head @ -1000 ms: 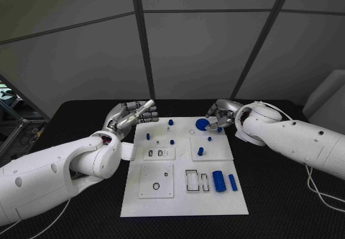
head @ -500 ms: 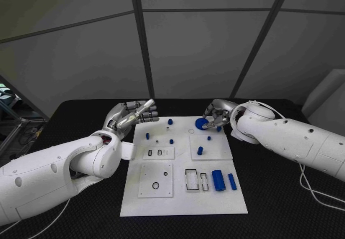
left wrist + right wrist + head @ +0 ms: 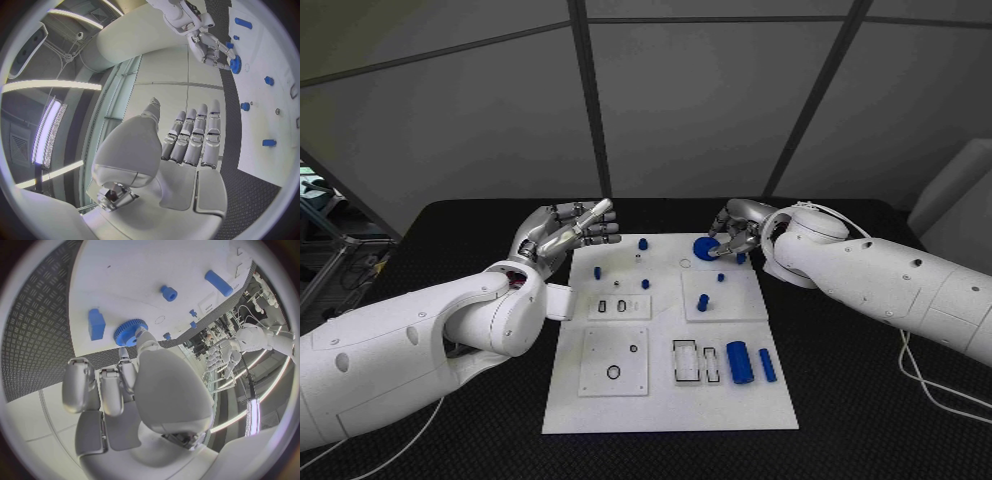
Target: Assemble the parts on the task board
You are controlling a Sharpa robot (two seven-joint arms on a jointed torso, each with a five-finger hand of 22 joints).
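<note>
Okay, right hand came down to its blue gear on the task board.
Fingers are around it, not seated yet; left hand idles beside the board, fingers together, empty.

The left robot hand is raised with its fingers extended side by side, gripping nothing. The right robot hand reaches inward from a bent arm, fingertips apart at the large blue gear.

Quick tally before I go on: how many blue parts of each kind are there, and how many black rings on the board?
blue gear, by the right hand: 1
small blue pegs and blocks: 6
long blue cylinders: 2
black rings: 2
Total: 11
</note>
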